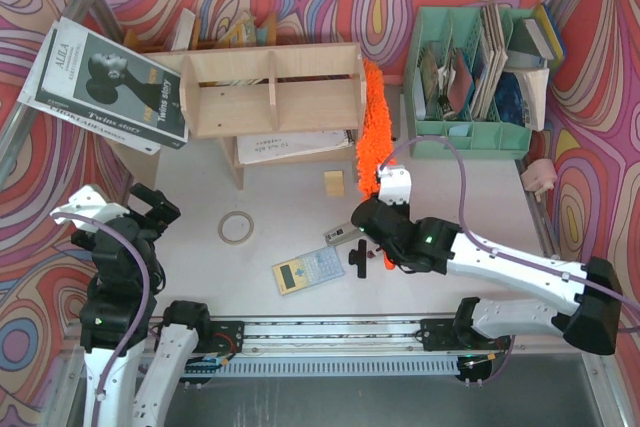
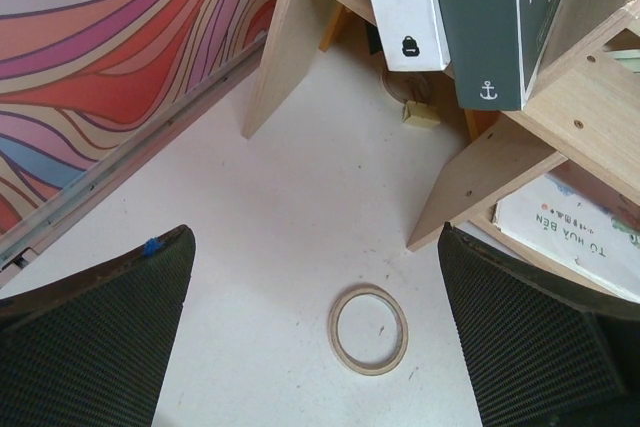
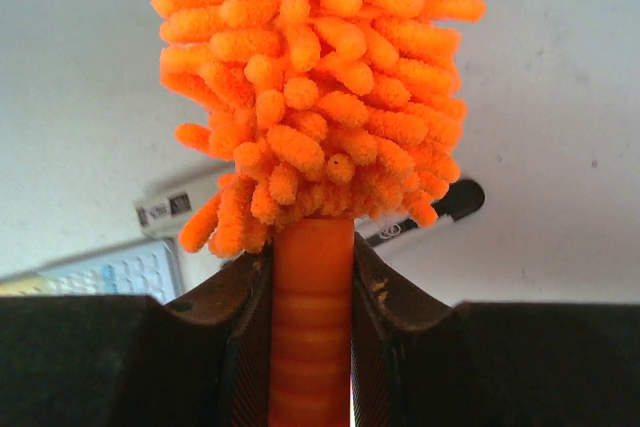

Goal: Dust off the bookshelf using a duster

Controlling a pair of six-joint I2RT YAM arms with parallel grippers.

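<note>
Patterned walls, white bench (image 1: 290, 209) | right gripper (image 3: 312, 277) clamped on duster (image 3: 320, 97) handle, fluffy head ahead of it against bookshelf (image 1: 270, 87) side panel | likely light, head soft, handle stiff and slick: grip handle | left gripper (image 2: 315, 237) wide, holding nothing

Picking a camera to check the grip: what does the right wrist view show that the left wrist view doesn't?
Only right wrist: the right claw shut on the duster by its orange handle, with a calculator and a black marker behind. Only left wrist: the open left claw, a tape ring, the legs of the bookshelf, two books. Both: the white table.
</note>
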